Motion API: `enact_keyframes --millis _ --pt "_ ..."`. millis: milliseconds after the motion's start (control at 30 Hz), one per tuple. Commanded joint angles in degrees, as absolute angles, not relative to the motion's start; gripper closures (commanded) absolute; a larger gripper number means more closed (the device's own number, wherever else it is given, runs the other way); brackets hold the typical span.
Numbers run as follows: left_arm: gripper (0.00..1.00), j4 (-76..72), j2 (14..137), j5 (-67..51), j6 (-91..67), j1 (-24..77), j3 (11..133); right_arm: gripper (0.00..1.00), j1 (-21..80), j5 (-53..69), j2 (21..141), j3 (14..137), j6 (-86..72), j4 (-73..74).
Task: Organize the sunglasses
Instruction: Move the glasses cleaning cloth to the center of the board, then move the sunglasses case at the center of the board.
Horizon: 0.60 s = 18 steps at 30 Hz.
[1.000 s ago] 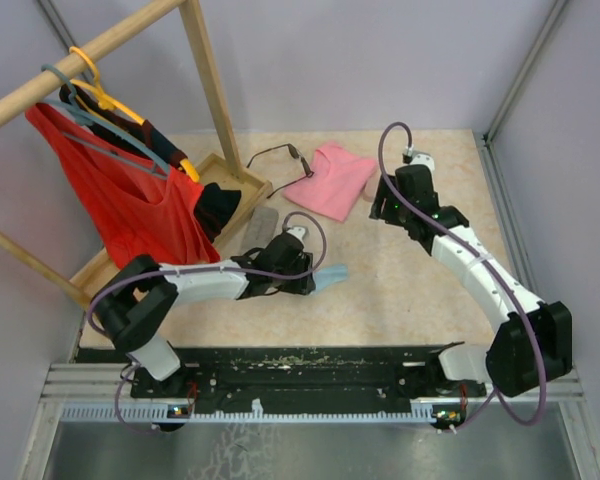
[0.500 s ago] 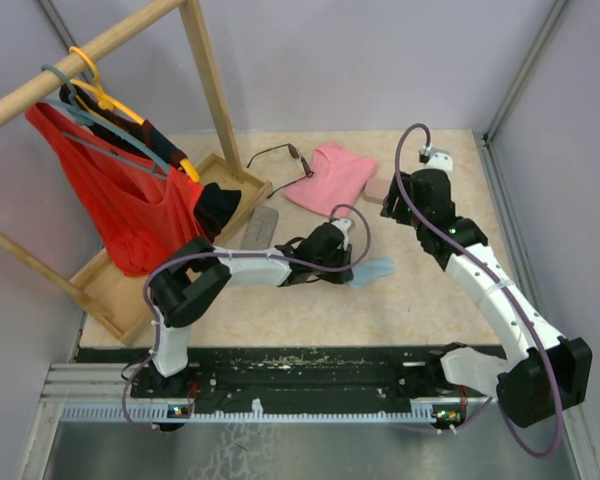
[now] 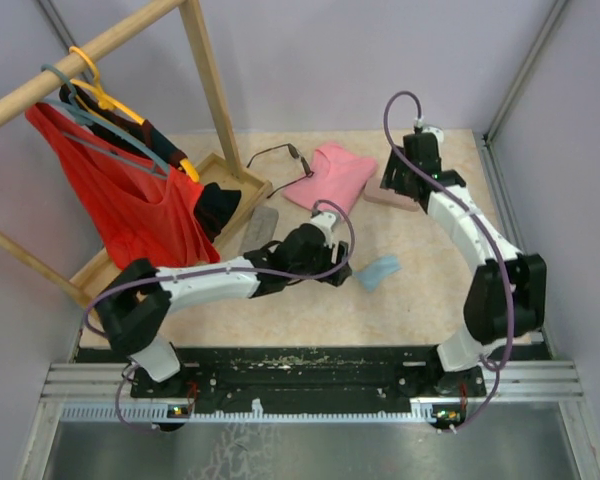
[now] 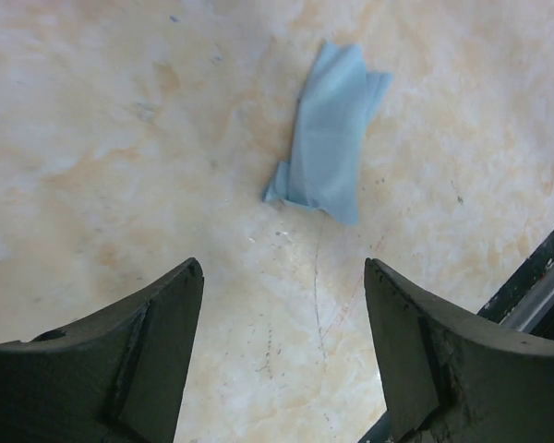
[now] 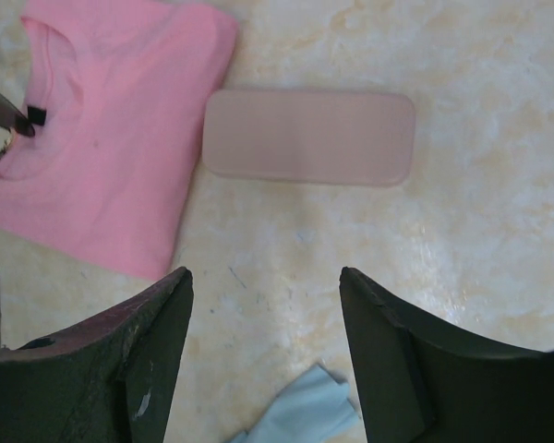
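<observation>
From overhead, one pair of sunglasses (image 3: 277,153) lies just left of the pink shirt (image 3: 330,178), with the lens end touching the shirt's edge. The right wrist camera catches only a dark lens and part of the frame, on the shirt's left side. That same camera shows the whole pink case (image 5: 309,137) lying flat just right of the shirt, whereas the overhead view has it partly hidden under the right gripper (image 3: 395,188). A grey case (image 3: 260,228) sits below-left of the shirt. The left wrist camera looks down on a crumpled light-blue cloth (image 4: 328,134), which lies on the near side of the shirt. The left arm stretches low across the table, and the left gripper (image 3: 338,268) stands just beside the cloth, fingers spread with nothing between them. The right arm reaches far out and bends over the pink case, its fingers also spread and empty.
</observation>
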<state>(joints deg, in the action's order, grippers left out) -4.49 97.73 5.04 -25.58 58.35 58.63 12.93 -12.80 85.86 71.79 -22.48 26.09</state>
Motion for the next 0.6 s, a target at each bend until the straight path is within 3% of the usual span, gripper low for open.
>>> enact_keyframes --millis 0,267,567 --pt "0.23 -1.4 89.2 12.7 -24.4 57.3 54.9 0.34 9.7 -11.0 94.9 83.1 -21.9 24.5" --pt "0.17 2.1 78.7 18.4 -24.4 57.1 49.0 0.34 4.3 -5.9 115.1 100.8 -22.9 29.0" --pt "0.15 4.5 72.8 23.1 -23.3 56.9 47.2 0.35 1.3 -3.5 128.1 115.3 -23.0 36.2"
